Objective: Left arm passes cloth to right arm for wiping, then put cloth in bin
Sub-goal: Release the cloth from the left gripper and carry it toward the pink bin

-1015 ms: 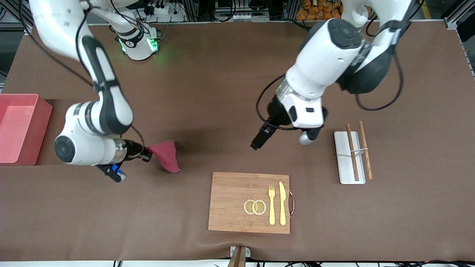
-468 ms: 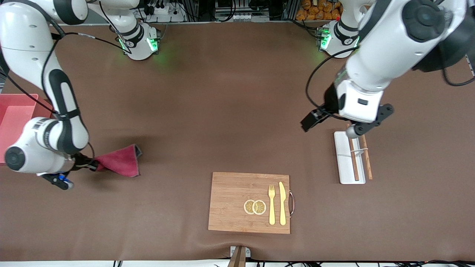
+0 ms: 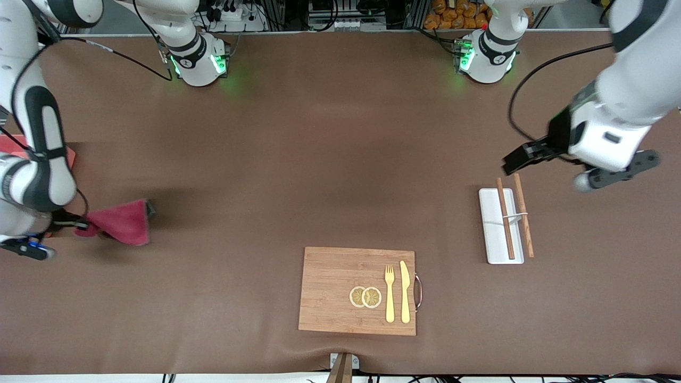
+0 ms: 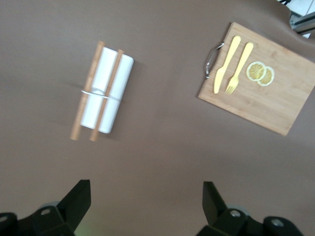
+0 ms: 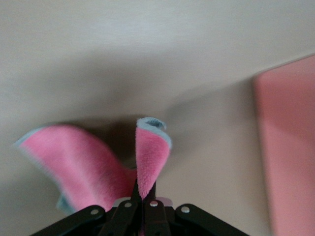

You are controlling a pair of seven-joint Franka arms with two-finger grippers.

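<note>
The crimson-pink cloth [image 3: 121, 226] hangs folded from my right gripper [image 3: 80, 226], which is shut on one edge of it low over the table, close to the right arm's end. In the right wrist view the cloth [image 5: 88, 167] spreads out from the right gripper [image 5: 143, 195], with the pink bin [image 5: 288, 147] just beside it. In the front view my right arm hides most of the bin [image 3: 69, 156]. My left gripper [image 3: 617, 171] is open and holds nothing, up over the table near the left arm's end. The left gripper [image 4: 146, 196] shows only bare table between its fingers [image 4: 81, 197].
A white tray [image 3: 492, 250] with two brown chopsticks [image 3: 505, 218] lies toward the left arm's end. A wooden board [image 3: 330, 290] with a yellow fork [image 3: 390, 292], a yellow knife [image 3: 405, 290] and lemon slices [image 3: 365, 297] lies near the front edge.
My right gripper has carried the cloth toward the right arm's end, closer to the bin. My left arm has drawn back from mid-table to past the white tray, still open.
</note>
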